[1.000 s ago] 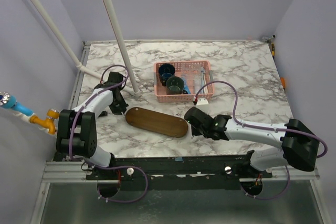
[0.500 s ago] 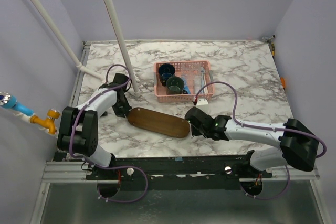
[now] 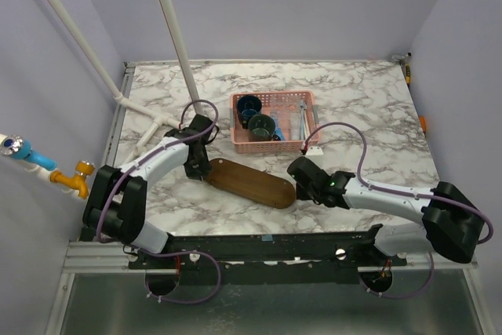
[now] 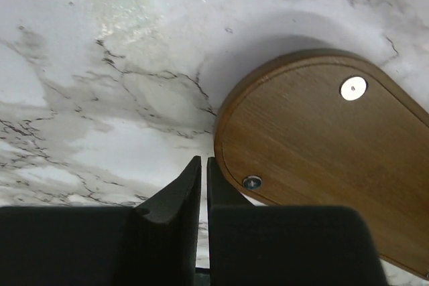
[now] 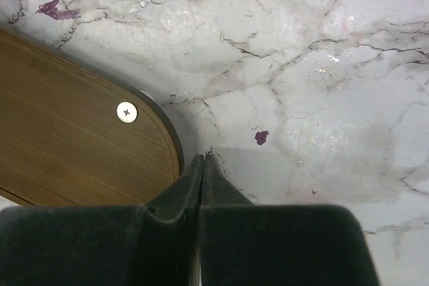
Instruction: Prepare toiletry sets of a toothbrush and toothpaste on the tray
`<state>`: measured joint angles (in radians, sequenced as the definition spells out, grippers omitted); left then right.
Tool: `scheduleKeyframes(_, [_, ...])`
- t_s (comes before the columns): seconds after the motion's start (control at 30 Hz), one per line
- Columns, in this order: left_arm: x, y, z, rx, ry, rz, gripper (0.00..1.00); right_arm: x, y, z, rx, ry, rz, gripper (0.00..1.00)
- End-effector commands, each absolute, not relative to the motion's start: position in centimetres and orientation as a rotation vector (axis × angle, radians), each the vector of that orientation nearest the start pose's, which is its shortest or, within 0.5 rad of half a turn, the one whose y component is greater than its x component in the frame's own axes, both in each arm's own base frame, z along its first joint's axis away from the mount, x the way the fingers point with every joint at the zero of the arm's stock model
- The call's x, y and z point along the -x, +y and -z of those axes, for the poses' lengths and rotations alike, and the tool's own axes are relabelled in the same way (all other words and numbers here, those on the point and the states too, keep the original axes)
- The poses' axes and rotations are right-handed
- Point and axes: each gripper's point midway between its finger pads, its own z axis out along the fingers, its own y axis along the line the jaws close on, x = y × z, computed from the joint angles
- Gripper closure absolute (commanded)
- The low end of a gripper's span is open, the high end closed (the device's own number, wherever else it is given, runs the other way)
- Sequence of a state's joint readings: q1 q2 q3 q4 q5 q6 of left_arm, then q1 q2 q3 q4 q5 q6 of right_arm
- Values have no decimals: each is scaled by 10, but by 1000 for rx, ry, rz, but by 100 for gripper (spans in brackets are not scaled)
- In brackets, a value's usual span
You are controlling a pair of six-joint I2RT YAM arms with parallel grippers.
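A: Brown wooden oval tray (image 3: 249, 182), where is it lying?
B: Near the marble table's (image 3: 376, 107) front edge, between both pincers.
A: Gripping anything?
B: No: left pincer (image 4: 203, 162) and right pincer (image 5: 202, 159) are sitting closed, empty, just beside its ends.

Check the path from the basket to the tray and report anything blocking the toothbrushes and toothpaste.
Nothing visible blocks it. Only bare table lies between the basket and the tray. The toothbrushes and toothpaste lie in the basket's right part, beside two cups, and the tray's top is bare.
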<state>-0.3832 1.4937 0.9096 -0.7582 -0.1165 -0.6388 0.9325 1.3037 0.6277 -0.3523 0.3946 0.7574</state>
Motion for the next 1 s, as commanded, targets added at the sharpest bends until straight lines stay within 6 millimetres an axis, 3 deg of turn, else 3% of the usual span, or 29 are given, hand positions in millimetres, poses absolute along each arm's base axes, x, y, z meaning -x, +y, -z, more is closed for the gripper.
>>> scheduleKeyframes(0.0, [-240, -115, -52, 335, 2815, 69, 94, -197, 195, -36, 75, 2493, -202, 99])
scheduleKeyframes(0.27, [-227, -114, -66, 337, 2751, 120, 95, -197, 201, -59, 69, 2467, -270, 100])
scheduleKeyframes(0.43, [-225, -123, -89, 299, 2676, 250, 94, -202, 221, -88, 105, 2423, -391, 99])
scheduleKeyframes(0.73, [-225, -123, -133, 265, 2514, 362, 88, -200, 300, -116, 273, 2391, -768, 99])
scheduleKeyframes(0.97, [-218, -120, -169, 240, 2366, 449, 73, -210, 367, -130, 340, 2360, -846, 95])
